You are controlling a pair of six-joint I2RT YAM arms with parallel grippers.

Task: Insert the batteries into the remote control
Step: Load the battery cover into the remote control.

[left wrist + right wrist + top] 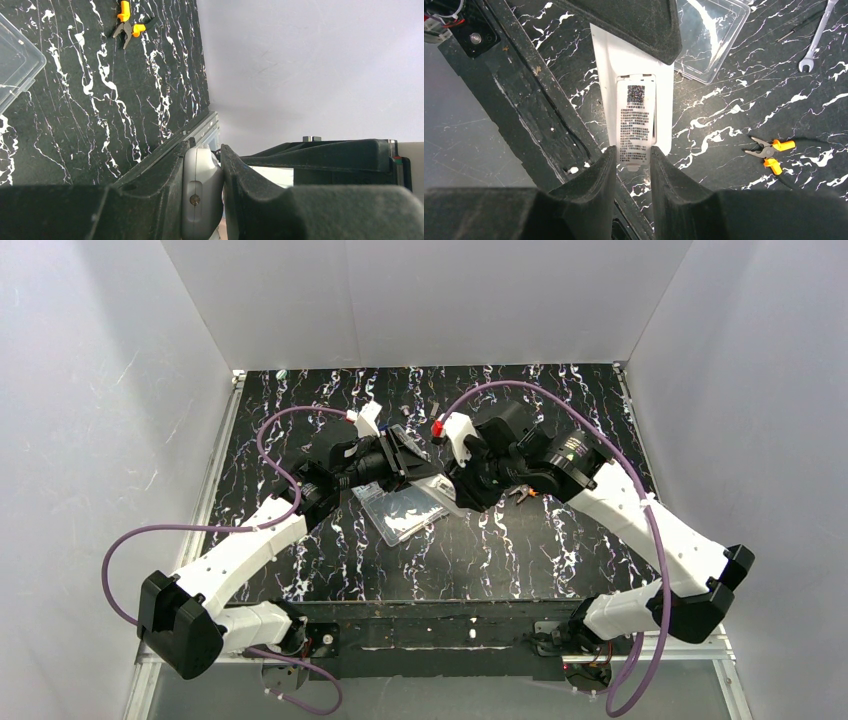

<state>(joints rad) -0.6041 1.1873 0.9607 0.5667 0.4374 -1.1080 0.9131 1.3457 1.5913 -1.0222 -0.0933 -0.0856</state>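
Top external view: both arms meet over the middle of the black marbled surface (500,550), with the remote control (443,488) held between them, just beside a clear plastic box (400,510). The left claw (206,150) is clamped on the remote's white body. The right claw (634,150) pinches the labelled cover (635,120) on its back. Orange-handled pliers (769,150) and a wrench (816,37) lie nearby.

The remote control (636,97) is a slim white bar held in the air, back side facing up; its labelled back panel (635,122) (a square code above small print) pokes just past the body's end; the left gripper (206,152) clamps one end; the right gripper (634,157) pinches the panel's tip.
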